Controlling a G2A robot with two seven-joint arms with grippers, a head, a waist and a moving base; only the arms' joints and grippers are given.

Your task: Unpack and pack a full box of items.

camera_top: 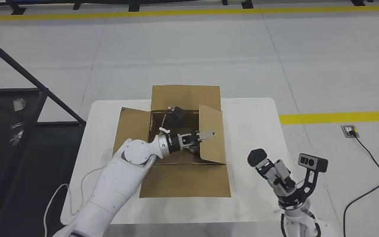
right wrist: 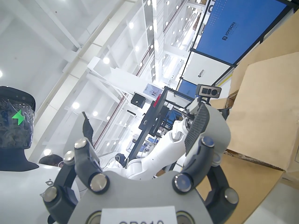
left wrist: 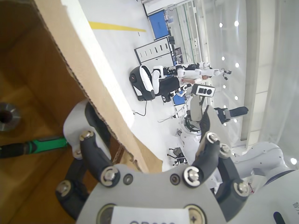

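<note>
An open cardboard box (camera_top: 183,172) stands on the white table (camera_top: 254,118), its flaps spread. My left gripper (camera_top: 201,136) is at the box's right flap (camera_top: 212,133), which stands raised. In the left wrist view this gripper (left wrist: 143,113) is open and straddles the flap's edge (left wrist: 93,75), one finger inside the box, the other outside. Inside lie a green-handled tool (left wrist: 46,142) and a round metal part (left wrist: 7,120). My left arm's wrist camera shows at the box's far side. My right gripper (camera_top: 263,163) is open and holds nothing, right of the box (right wrist: 261,108) near the front edge, fingers (right wrist: 198,122) pointing up.
A black metal frame (camera_top: 23,118) stands off the table's left side. Bare tabletop lies right of the box, around my right arm. The near flap (camera_top: 186,181) lies flat toward the table's front edge.
</note>
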